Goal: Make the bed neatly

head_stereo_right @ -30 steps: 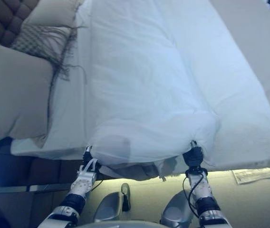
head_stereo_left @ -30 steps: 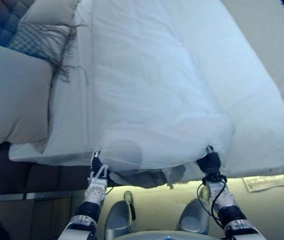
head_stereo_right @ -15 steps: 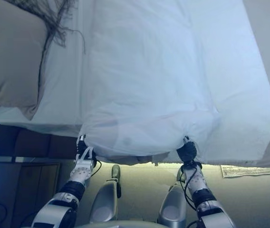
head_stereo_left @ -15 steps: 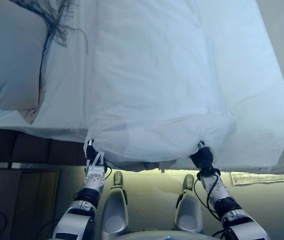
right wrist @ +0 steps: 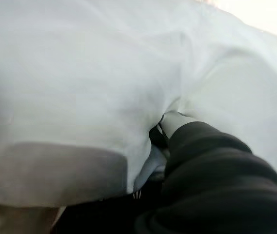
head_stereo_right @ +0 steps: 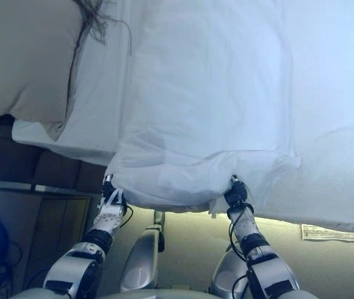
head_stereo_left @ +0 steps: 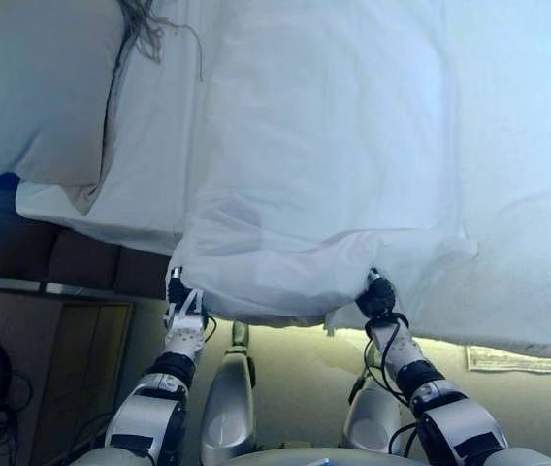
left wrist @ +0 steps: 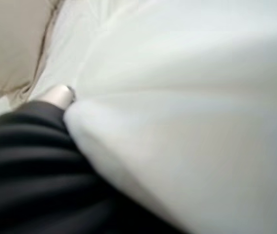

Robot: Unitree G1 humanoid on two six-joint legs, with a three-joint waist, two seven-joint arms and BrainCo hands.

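We see one white, softly wrinkled duvet (head_stereo_left: 334, 146) spread over the bed, its cloth thin and a little puffy, with a bunched, drooping hem along the near edge of the bed. That hem hangs just over the edge and is lifted at two spots, one by each of our hands. Under it lies a white sheet (head_stereo_left: 149, 146), showing as a flat strip between the duvet and the head end, and again at the bed's near right side. One large beige pillow (head_stereo_left: 43, 87) rests at the head end by the near left corner, with a few dark fringe threads (head_stereo_left: 154, 29) trailing beside it.

Our left hand (head_stereo_left: 180, 299) meets the hem at the duvet's left near corner; the wrist view shows only the dark cover and one silver fingertip (left wrist: 60, 95) against the cloth, so we cannot tell whether the fingers are clenched. Our right hand (head_stereo_right: 234, 192) is buried in the fold at the duvet's right near corner; its fingers are pinching the cloth.

One pale patterned mat (head_stereo_left: 523, 359) lies on the floor below the bed's right side.
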